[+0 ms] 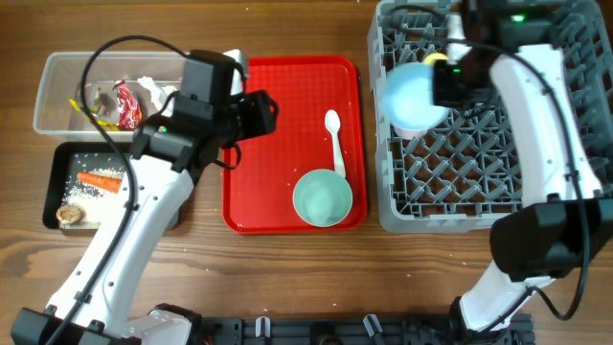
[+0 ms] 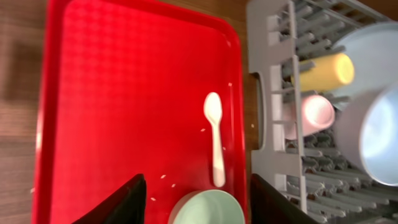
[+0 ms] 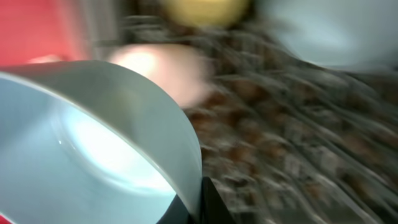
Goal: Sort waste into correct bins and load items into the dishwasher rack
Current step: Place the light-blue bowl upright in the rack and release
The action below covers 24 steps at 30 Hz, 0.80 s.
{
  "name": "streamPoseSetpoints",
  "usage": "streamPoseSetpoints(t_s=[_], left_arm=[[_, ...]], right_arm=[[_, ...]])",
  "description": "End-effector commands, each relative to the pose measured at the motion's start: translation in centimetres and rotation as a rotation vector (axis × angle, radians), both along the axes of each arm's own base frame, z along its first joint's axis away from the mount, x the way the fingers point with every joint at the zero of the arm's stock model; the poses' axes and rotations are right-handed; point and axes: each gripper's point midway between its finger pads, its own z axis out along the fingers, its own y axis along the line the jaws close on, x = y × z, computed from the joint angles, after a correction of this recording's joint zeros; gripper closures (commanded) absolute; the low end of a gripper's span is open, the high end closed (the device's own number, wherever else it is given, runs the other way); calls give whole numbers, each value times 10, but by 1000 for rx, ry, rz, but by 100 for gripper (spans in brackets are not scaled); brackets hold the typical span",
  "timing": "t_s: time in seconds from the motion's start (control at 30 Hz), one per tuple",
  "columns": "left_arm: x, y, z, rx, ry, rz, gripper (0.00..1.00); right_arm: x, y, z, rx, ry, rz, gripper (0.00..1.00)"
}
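My right gripper is shut on the rim of a pale blue-green bowl, holding it tilted over the left side of the grey dishwasher rack. The right wrist view is blurred, with the bowl pinched at my gripper. A yellow cup, a small pink cup and a pale blue plate stand in the rack. My left gripper hangs open and empty over the red tray. On that tray lie a second bowl and a white spoon.
At far left a clear tub holds wrappers and tissue. Below it a black tray holds a carrot, rice and a brown lump. A few rice grains lie on the red tray.
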Motion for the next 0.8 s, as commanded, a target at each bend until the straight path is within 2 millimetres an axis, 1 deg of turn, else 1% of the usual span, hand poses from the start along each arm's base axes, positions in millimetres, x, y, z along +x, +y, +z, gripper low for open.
streamPoseSetpoints(t_s=[0.0, 0.03, 0.1, 0.17, 0.23, 0.3, 0.5, 0.57, 0.67, 0.77], left_arm=[[3, 13, 11, 0, -26, 31, 53], [4, 14, 11, 0, -26, 35, 55], [5, 16, 11, 1, -26, 40, 61], [5, 16, 11, 1, -26, 41, 70], [5, 18, 11, 9, -29, 47, 75], [5, 19, 11, 14, -31, 48, 76], [7, 23, 10, 34, -37, 67, 81], [8, 24, 10, 40, -39, 73, 82], [8, 25, 10, 43, -39, 75, 85], [8, 26, 10, 46, -40, 78, 85]], right_arm=[[-17, -82, 25, -307, -35, -306, 96], [-26, -99, 29, -373, -24, -377, 96], [-43, -124, 40, -498, -19, -508, 96], [-45, -137, 45, -555, -43, -564, 96], [-47, -146, 49, -588, -79, -652, 96], [-49, -153, 51, -627, -106, -708, 96], [-54, -171, 63, -777, -176, -792, 96], [-57, -175, 63, -816, -191, -816, 96], [-61, -180, 57, -874, -189, -820, 96], [-62, -182, 39, -900, -172, -801, 96]])
